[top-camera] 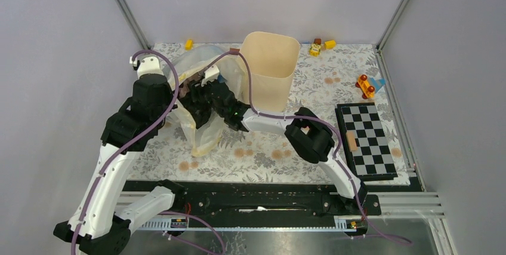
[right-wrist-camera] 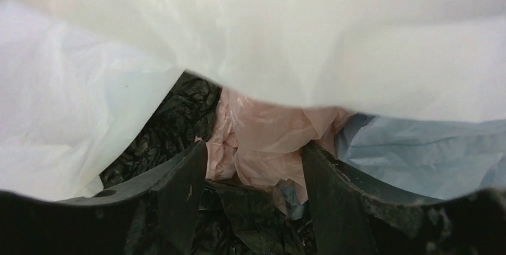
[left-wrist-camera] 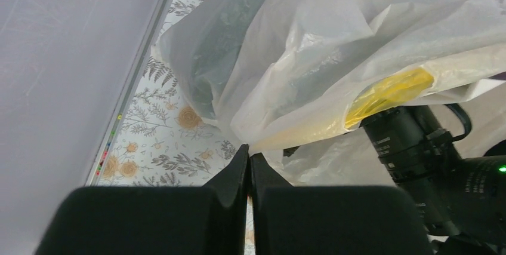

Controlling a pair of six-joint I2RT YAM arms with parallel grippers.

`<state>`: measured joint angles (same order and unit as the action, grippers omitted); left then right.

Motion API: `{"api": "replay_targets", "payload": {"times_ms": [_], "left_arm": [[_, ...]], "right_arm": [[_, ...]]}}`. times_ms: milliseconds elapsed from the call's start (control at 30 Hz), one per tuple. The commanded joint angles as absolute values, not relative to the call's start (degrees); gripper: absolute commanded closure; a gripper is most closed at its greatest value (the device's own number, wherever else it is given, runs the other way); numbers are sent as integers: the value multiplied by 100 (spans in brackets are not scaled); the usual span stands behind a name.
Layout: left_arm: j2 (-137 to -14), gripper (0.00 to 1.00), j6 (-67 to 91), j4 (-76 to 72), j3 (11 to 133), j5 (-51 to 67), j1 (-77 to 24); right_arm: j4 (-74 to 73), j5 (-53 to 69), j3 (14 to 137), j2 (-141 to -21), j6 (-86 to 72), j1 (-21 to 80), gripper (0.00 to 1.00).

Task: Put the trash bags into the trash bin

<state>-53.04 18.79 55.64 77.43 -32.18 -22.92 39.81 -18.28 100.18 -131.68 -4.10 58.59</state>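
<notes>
1. The black bag [right-wrist-camera: 170,123] isn't loose on the table. It's stuffed inside the white bag [left-wrist-camera: 310,46], next to some pink film [right-wrist-camera: 268,129] and blue film [right-wrist-camera: 417,144]. The whole bundle sits just left of the bin [top-camera: 271,88], which is upright.
2. The left gripper [left-wrist-camera: 249,156] has its fingers pressed together, and the white bag's edge runs right into the tips. Looks to me like it's pinching that film to hold the mouth up.
3. The right gripper [right-wrist-camera: 253,150] is poked into the bag mouth with its fingers spread. Pink film and black crinkle lie between them, nothing clamped yet.
4. Handling-wise it's thin, glossy film, so basically weightless, floppy and slippery. It'll crush to nothing between the fingers and probably slide if you only catch one layer.
5. I'd bite a thick bunched fold of the black stuff, low and left of the pink, so the pink doesn't come along.
6. Once lifted, expect it to drape and trail, and it could drag the white bag with it.
</notes>
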Motion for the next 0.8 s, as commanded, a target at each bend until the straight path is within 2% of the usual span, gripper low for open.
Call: {"api": "replay_targets", "payload": {"times_ms": [0, 100, 300, 700, 733, 767], "left_arm": [[-5262, 99, 1762, 5283, 7654, -3618, -2268], [-5201, 99, 1741, 5247, 7578, -3755, -2267], [-5163, 99, 1794, 5226, 7328, -3610, -2267], [-4940, 99, 1912, 5210, 6892, -3456, -2268], [-4909, 99, 1914, 5182, 6830, -3425, -2268], [-4877, 99, 1916, 5144, 6773, -3379, -2268]], "right_arm": [[3871, -2205, 10235, -13113, -492, 5810, 31], [3912, -1750, 9589, -12683, -587, 5817, 25], [3824, -1438, 8444, -11948, -1314, 5879, 25], [2851, -1914, 9111, -12522, -2256, 6328, 23], [2789, -1927, 9148, -12558, -2311, 6328, 25], [2729, -1921, 9171, -12576, -2344, 6331, 32]]}}
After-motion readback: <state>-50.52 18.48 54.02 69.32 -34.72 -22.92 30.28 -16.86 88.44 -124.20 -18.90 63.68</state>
